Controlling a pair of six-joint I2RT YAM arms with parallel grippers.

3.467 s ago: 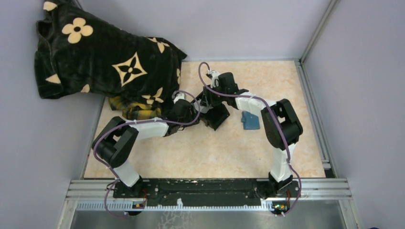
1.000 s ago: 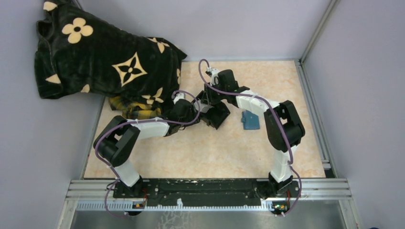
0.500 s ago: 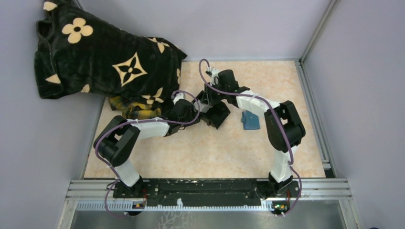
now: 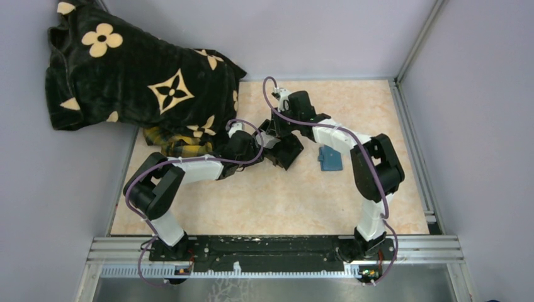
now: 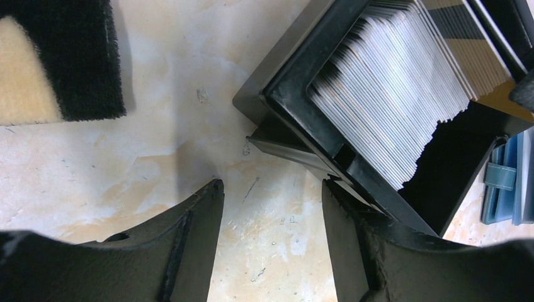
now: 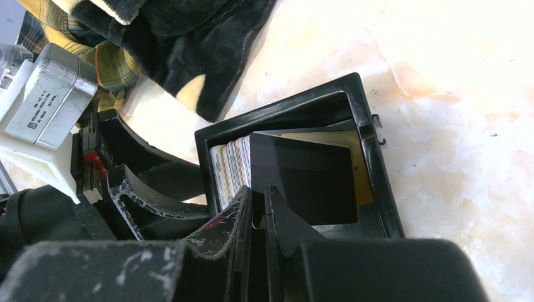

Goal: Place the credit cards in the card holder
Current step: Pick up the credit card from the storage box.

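Note:
A black open-topped box (image 5: pixel 283 107) holds a packed row of pale credit cards (image 5: pixel 390 82) standing on edge. In the right wrist view my right gripper (image 6: pixel 258 204) reaches down into the box (image 6: pixel 378 182), its jaws pinched on the lower corner of one dark-faced card (image 6: pixel 302 182) at the end of the stack (image 6: pixel 230 167). My left gripper (image 5: pixel 271 195) is open on the table, its right finger against the box's near corner. The blue card holder (image 4: pixel 329 158) lies flat just right of the box (image 4: pixel 286 151), also showing at the left wrist view's right edge (image 5: pixel 507 182).
A black blanket with cream flower shapes (image 4: pixel 138 75) covers the back left corner, with a yellow plaid cloth (image 4: pixel 176 145) under its edge, close behind the left arm. Metal frame rails (image 4: pixel 409 126) and walls bound the tan table.
My right gripper's jaws have closed in on the dark card in the box. The left arm and the box have not moved.

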